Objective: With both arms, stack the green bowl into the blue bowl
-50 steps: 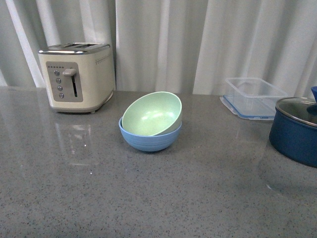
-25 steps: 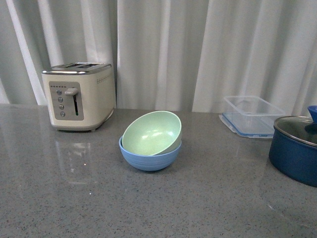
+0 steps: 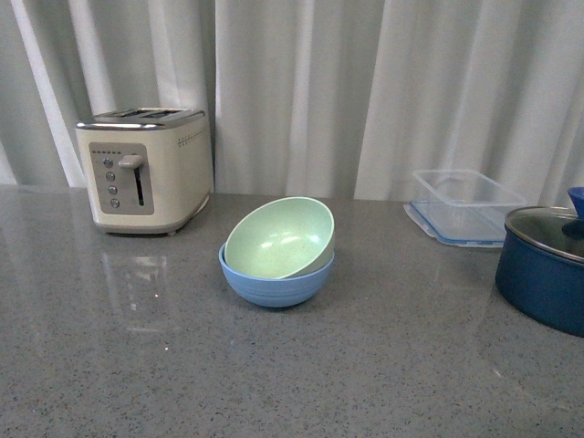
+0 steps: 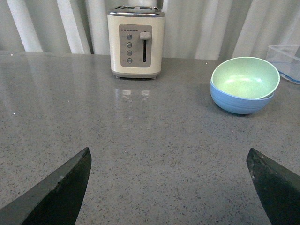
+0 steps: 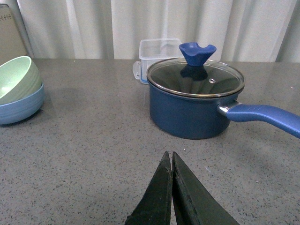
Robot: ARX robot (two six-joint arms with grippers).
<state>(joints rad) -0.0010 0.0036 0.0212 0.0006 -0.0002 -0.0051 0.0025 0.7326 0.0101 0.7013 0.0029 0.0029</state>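
Resting tilted inside blue bowl (image 3: 274,281): green bowl (image 3: 278,237), unlabelled.

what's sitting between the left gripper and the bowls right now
Nothing visible. In the left wrist view, bare grey countertop runs from the open left gripper to the green bowl, which sits tilted inside the blue bowl. The toaster stands off to one side, clear of that path.

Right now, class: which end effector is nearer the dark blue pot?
Right. The right end effector, shut, sits just in front of the pot. The left end effector, open, faces the toaster, pot unseen.
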